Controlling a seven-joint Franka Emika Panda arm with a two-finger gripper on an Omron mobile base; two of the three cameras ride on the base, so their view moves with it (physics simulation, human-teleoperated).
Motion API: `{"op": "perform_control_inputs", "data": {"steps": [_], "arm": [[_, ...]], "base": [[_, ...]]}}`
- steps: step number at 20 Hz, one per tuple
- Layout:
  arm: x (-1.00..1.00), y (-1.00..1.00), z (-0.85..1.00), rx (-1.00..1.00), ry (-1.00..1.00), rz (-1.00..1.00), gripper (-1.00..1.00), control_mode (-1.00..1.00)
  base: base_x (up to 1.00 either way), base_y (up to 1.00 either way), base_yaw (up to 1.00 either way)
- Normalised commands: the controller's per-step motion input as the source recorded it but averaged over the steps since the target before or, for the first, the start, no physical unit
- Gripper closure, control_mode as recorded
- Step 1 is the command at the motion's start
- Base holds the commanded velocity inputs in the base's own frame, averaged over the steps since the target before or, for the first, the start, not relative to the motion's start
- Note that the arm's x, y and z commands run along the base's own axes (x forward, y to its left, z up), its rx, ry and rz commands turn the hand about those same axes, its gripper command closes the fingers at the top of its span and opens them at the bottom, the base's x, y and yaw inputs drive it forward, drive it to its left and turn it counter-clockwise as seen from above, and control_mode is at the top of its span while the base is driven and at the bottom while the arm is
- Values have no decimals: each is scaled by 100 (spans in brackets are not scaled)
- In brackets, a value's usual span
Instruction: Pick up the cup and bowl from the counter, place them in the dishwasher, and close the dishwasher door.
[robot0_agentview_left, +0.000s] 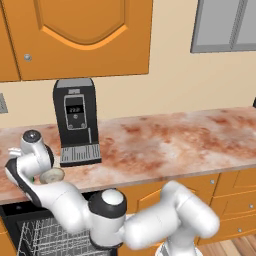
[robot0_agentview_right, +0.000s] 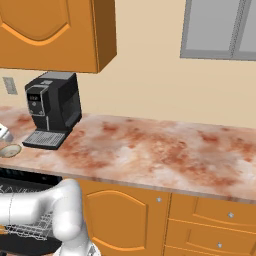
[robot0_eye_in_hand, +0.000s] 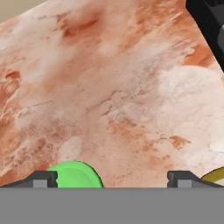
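My gripper (robot0_eye_in_hand: 111, 179) is open and points down at the marbled counter (robot0_eye_in_hand: 113, 87), holding nothing. The green cup (robot0_eye_in_hand: 75, 175) sits just inside the left fingertip (robot0_eye_in_hand: 41, 178). A sliver of the beige bowl (robot0_eye_in_hand: 214, 176) lies outside the right fingertip. In the left base view the white hand (robot0_agentview_left: 32, 152) hovers over the counter's left end, with the bowl (robot0_agentview_left: 52, 175) beside it and a speck of the cup (robot0_agentview_left: 32, 178) below it. The bowl (robot0_agentview_right: 9, 149) also shows at the right base view's left edge. Below, the dishwasher (robot0_agentview_left: 12, 207) stands open with its wire rack (robot0_agentview_left: 45, 237) pulled out; its door is folded down, partly in view beneath the rack.
A black coffee machine (robot0_agentview_left: 75, 120) stands on the counter (robot0_agentview_left: 175, 140) just right of the hand, close to the bowl. Orange wall cabinets (robot0_agentview_left: 85, 35) hang above. Orange base cabinets and drawers (robot0_agentview_right: 200, 220) run under the counter to the right.
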Motion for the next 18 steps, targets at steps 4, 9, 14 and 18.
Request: {"op": "perform_control_inputs", "data": {"steps": [4, 9, 14, 18], "arm": [[6, 37, -27, 0, 0, 0, 100, -100], [-4, 29, -19, 0, 0, 0, 100, -100], [-39, 9, -5, 0, -2, 0, 100, -100], [-59, -6, 0, 0, -8, 0, 100, -100]], "base": [[0, 0, 0], [0, 0, 0], [0, 0, 0], [0, 0, 0]]}}
